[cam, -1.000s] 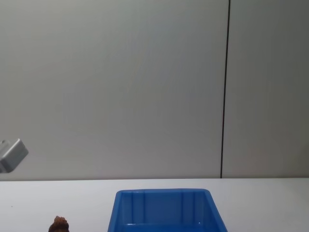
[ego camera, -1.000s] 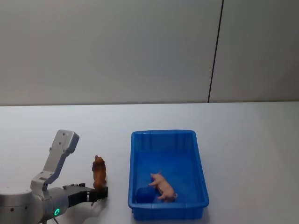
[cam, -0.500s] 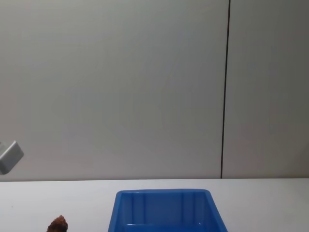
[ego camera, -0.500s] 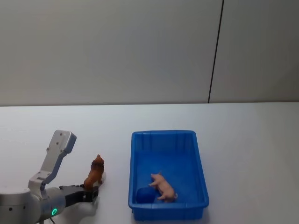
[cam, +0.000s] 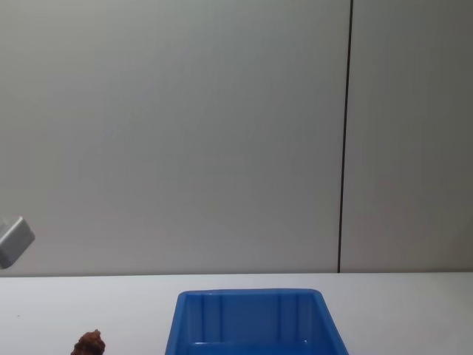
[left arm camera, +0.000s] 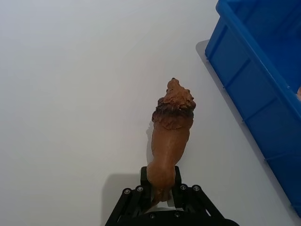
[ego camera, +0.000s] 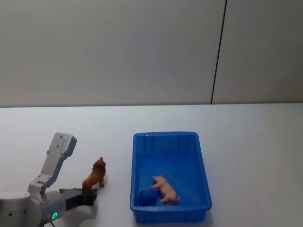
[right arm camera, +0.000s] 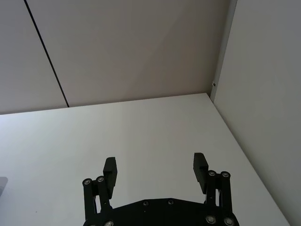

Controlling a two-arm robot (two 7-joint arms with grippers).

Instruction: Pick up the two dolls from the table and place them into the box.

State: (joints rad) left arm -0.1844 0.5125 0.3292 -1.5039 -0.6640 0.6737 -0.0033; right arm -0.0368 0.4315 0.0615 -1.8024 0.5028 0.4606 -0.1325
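Now left hand [left arm camera: 160, 190] clenched on brown lion doll's [left arm camera: 170, 127] rear beside blue box [ego camera: 170, 176], right hand [right arm camera: 155, 168] released.

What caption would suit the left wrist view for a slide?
Left gripper shut on the brown lion doll's hindquarters over the white table, beside the blue box.
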